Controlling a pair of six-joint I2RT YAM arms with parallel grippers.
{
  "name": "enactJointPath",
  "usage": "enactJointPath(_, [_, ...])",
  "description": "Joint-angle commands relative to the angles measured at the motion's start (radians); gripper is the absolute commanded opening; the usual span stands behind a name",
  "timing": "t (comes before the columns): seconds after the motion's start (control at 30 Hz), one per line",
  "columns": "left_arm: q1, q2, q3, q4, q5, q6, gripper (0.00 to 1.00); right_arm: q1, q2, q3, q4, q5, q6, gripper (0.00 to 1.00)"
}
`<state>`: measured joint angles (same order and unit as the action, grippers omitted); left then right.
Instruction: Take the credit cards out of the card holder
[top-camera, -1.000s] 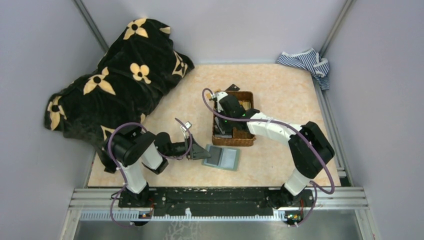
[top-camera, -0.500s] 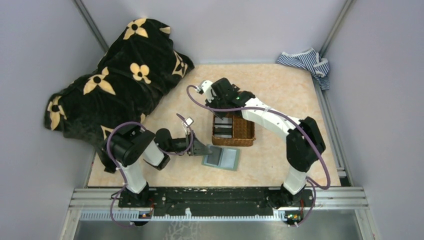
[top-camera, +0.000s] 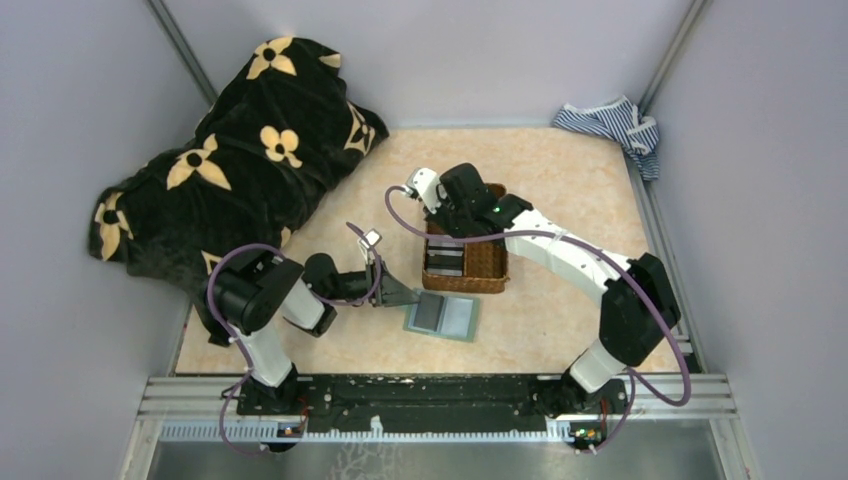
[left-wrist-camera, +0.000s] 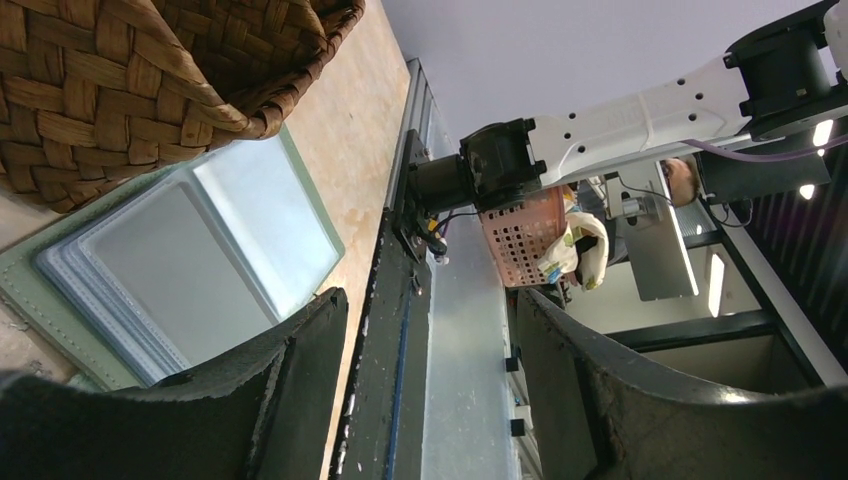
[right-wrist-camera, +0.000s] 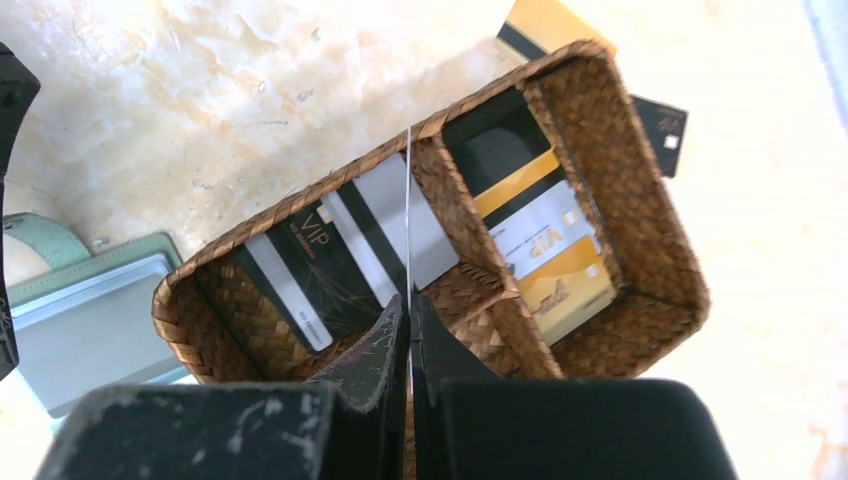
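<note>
Peach-marbled tabletop (top-camera: 560, 190) carried a woven basket (right-wrist-camera: 655, 250) and, just beside its near wall, the card holder (top-camera: 441, 317), lying open and flat. The left gripper (left-wrist-camera: 430, 300) stood with its fingers spread and empty. The card holder lay just past its fingertips and off to one side, not between them. The right gripper (right-wrist-camera: 410, 305) was clenched on a thin pale credit card (right-wrist-camera: 408, 220), seen edge-on, which stuck straight out from the fingertips above the basket's divider. Other cards lay in both compartments below.
</note>
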<state>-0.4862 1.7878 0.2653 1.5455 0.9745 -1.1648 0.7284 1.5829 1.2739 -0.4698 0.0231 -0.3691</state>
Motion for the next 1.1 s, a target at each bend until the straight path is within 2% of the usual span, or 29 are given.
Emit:
enactJointPath(0.0, [0.009, -0.005, 0.018, 0.243, 0.03, -0.007, 0.69, 0.001, -0.051, -0.007, 0.037, 0.001, -0.088, 0.0])
enactJointPath(0.2, [0.011, 0.004, 0.024, 0.243, 0.035, -0.005, 0.69, -0.006, -0.062, -0.04, 0.011, -0.073, -0.156, 0.0])
enactJointPath(0.5, [0.017, 0.012, 0.022, 0.243, 0.042, 0.004, 0.69, -0.006, -0.001, -0.016, -0.039, -0.013, -0.23, 0.0])
enactJointPath(1.07, [0.042, 0.014, 0.014, 0.243, 0.065, 0.007, 0.69, -0.034, 0.24, 0.097, -0.048, 0.011, -0.29, 0.0])
